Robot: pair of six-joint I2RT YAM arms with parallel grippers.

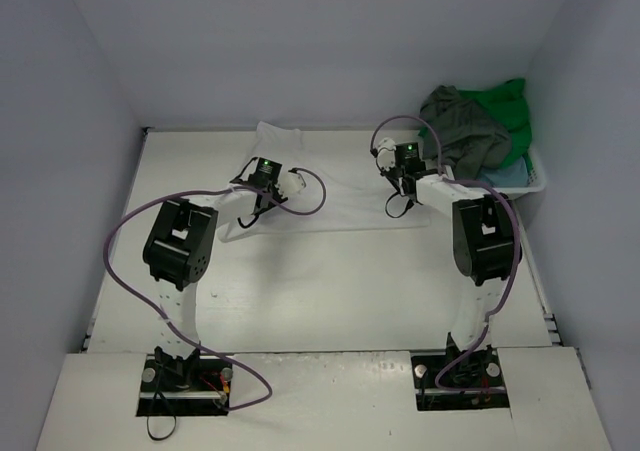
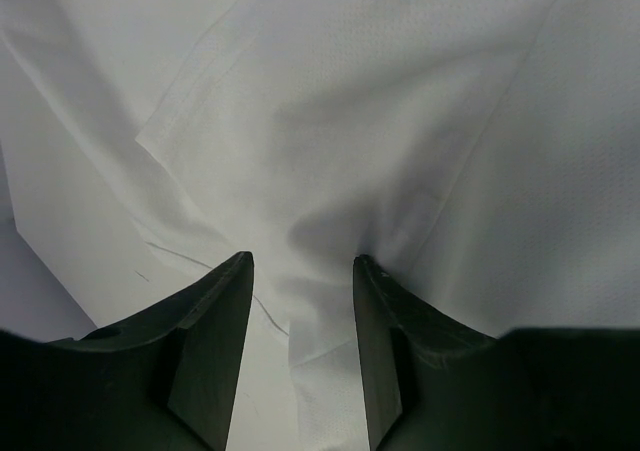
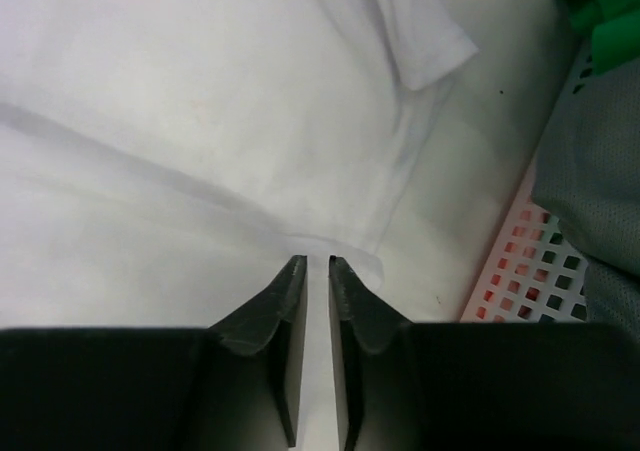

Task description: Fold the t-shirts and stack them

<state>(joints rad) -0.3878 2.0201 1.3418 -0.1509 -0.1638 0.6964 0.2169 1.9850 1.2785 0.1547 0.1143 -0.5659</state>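
A white t-shirt (image 1: 335,186) lies spread flat on the table between my two grippers. My left gripper (image 1: 258,206) stands over its left part. In the left wrist view its jaws (image 2: 302,261) are apart, with a raised fold of the white t-shirt (image 2: 400,121) between them that touches only the right finger. My right gripper (image 1: 398,201) is at the shirt's right edge. In the right wrist view its jaws (image 3: 317,261) stand almost together, a narrow slit left, with a corner of the white t-shirt (image 3: 200,101) at their tips. Whether that corner is pinched does not show.
A white plastic basket (image 1: 537,176) stands at the back right, close to my right gripper, its lattice wall (image 3: 530,251) beside the fingers. In it are heaped a dark grey-olive shirt (image 1: 465,131), a bright green shirt (image 1: 510,111) and a light blue shirt (image 1: 505,174). Walls enclose the table.
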